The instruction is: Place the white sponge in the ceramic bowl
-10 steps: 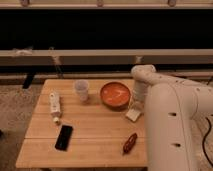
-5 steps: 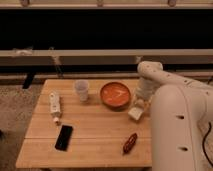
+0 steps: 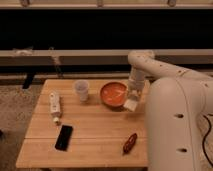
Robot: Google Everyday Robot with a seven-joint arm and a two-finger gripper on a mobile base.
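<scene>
One white sponge [image 3: 130, 104] at 4 o'clock of one ceramic bowl [image 3: 113, 94]; arm bent down, gripper [image 3: 133, 93] shut on sponge, holding it off the table.

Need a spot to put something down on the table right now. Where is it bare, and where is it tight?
Bare wood: the middle between the black phone and the red object, and the near left corner. Tight: the far right, where the gripper holds up the white sponge beside the ceramic bowl, with the plastic cup and white tube left.

gripper [image 3: 133, 96] blurred, holding white sponge [image 3: 130, 104], arm cut off right
</scene>
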